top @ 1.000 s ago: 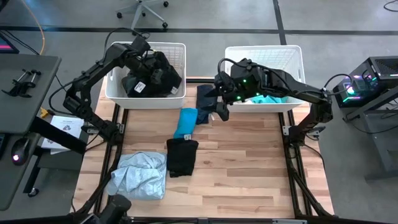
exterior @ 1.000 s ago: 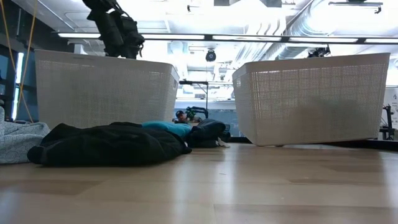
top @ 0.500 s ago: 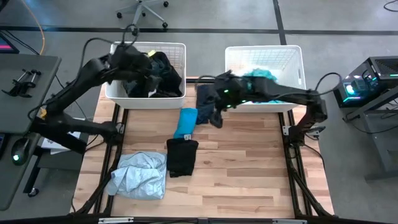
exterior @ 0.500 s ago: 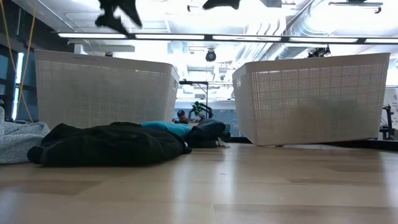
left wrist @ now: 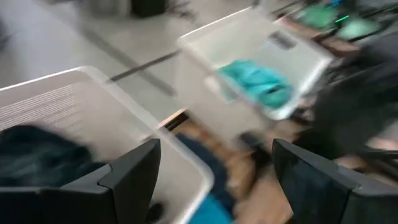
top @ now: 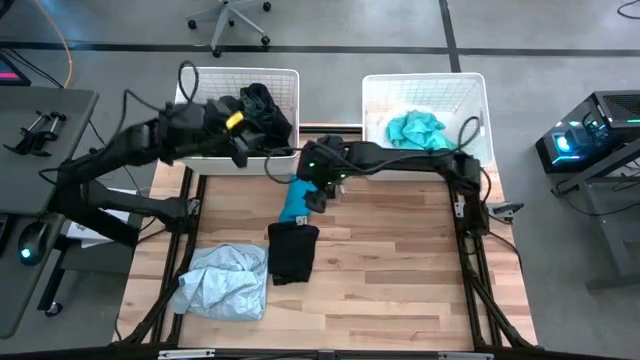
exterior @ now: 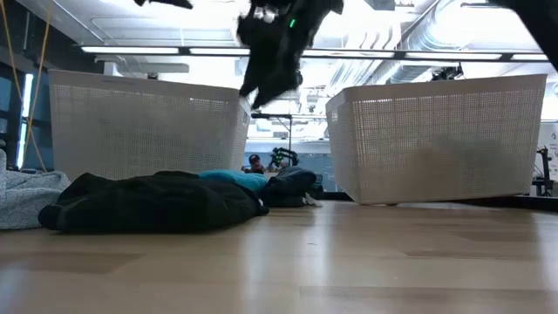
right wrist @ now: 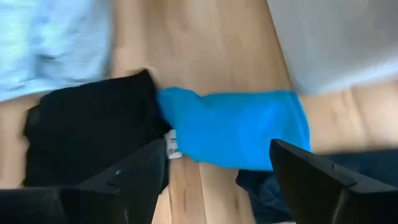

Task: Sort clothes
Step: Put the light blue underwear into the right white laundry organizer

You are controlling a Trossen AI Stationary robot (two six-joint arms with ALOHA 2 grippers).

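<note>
My right gripper [top: 314, 196] [right wrist: 217, 180] hangs open just above a bright blue garment [right wrist: 239, 127] [top: 298, 198] that lies flat on the table, touching nothing; in the low view it [exterior: 268, 83] is well above the clothes. Beside the blue one lie a black garment [top: 292, 252], a pale blue one [top: 222, 282] and a navy one [right wrist: 323, 171]. My left gripper [top: 262, 155] [left wrist: 214, 186] is open and empty over the near wall of the left basket [top: 190, 150], which holds dark clothes [top: 262, 112]. A teal garment [top: 415, 128] lies in the right basket [top: 470, 95].
The two white lattice baskets stand along the table's far edge, the right arm reaching across the gap between them. Bare wood [top: 400, 270] covers the table's right and near parts. A desk [top: 40, 130] stands off the left side, equipment [top: 590, 130] off the right.
My right gripper has swung from the right basket's front toward the table's left and sunk down over the bright blue garment. My left gripper has come up out of the left basket, turned, and moved to above the basket's near wall. The clothes on the table lie as before.
</note>
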